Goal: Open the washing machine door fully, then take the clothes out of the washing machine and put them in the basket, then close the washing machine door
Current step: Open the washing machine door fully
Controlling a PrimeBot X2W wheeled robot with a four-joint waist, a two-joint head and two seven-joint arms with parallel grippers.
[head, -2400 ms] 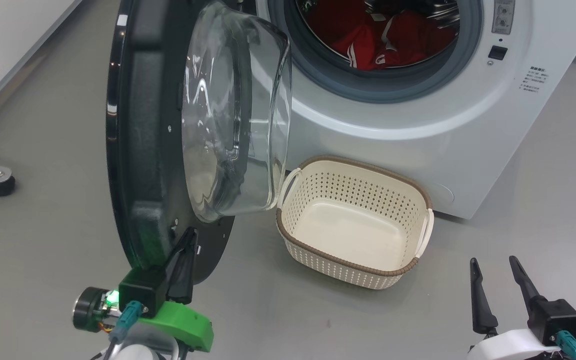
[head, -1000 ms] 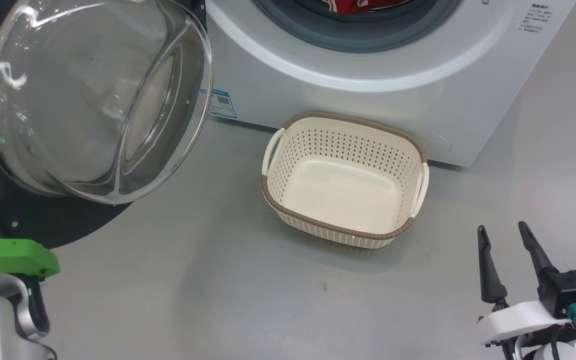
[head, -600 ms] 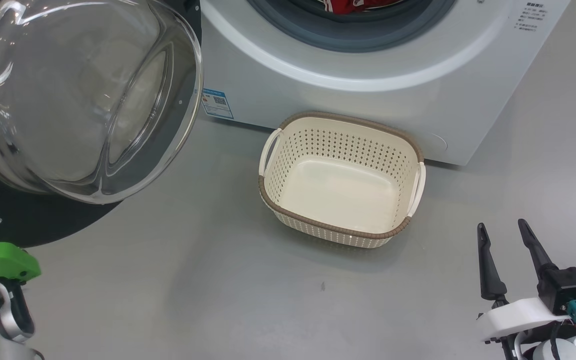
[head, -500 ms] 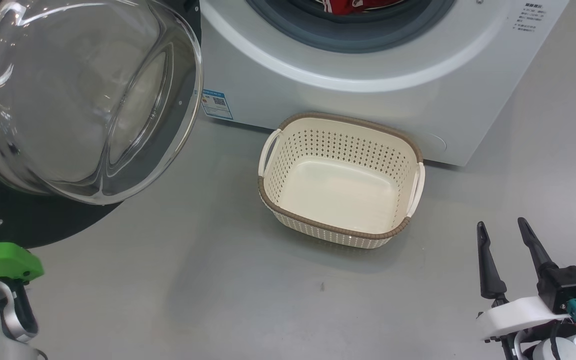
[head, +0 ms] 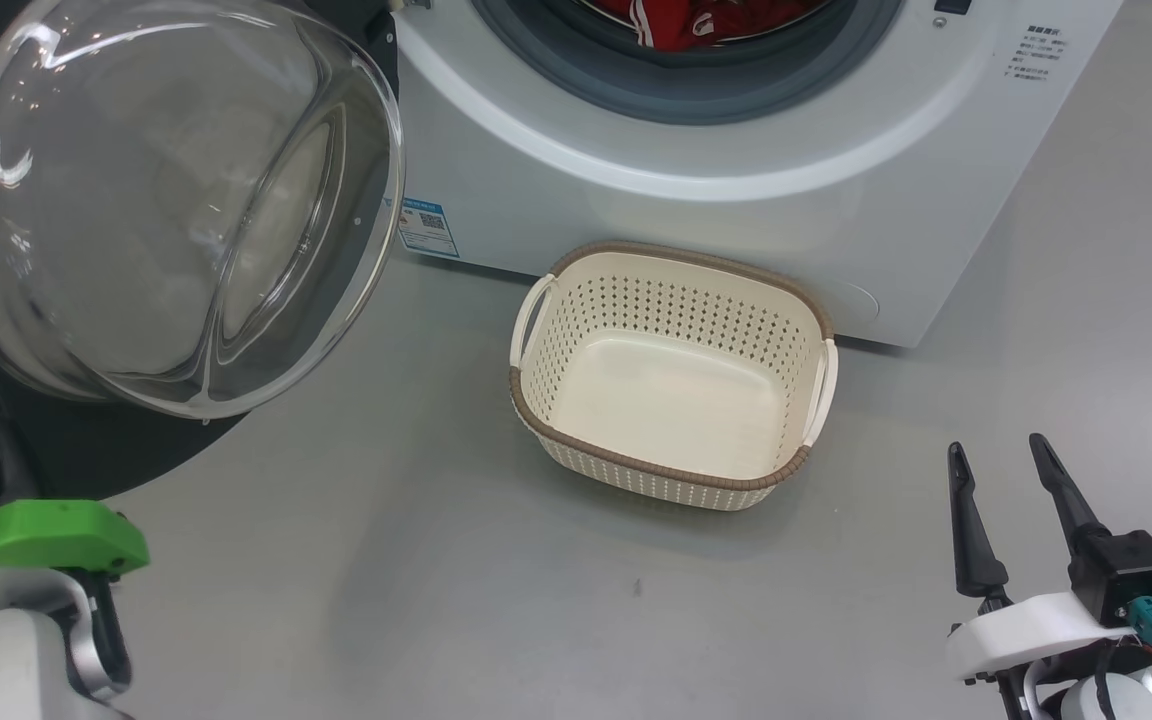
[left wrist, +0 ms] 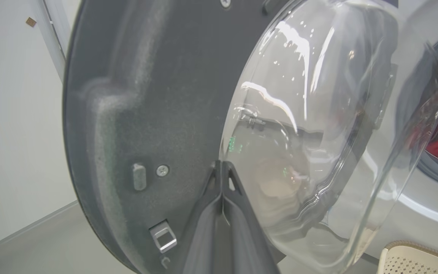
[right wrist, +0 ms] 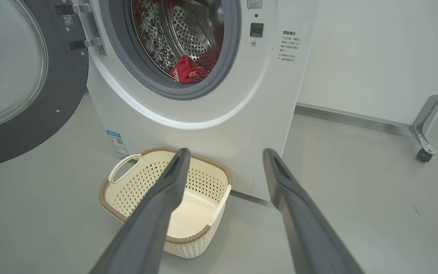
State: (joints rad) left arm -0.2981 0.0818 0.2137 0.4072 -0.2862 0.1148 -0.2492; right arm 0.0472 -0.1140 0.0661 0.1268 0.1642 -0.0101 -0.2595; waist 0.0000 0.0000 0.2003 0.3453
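The washing machine [head: 736,190] stands with its door [head: 166,200] swung wide to the left, the glass bowl facing me. Red clothes [head: 696,18] lie inside the drum and also show as clothes [right wrist: 186,70] in the right wrist view. The cream basket [head: 671,400] sits empty on the floor in front of the machine. My left gripper [left wrist: 222,164] is shut with nothing in it, its tips at the door's [left wrist: 135,114] dark inner face beside the bowl; I cannot tell if they touch. My right gripper [head: 995,445] hangs open at the lower right, clear of the basket [right wrist: 107,205].
Grey floor spreads around the basket. A blue sticker [head: 424,225] marks the machine's lower left front. A white wall runs behind, and a metal frame leg on a caster [right wrist: 426,133] stands to the machine's right.
The door has swung from half open to wide open at the left. The head camera has shifted, and my left arm has risen slightly. The right gripper has stayed open and still.
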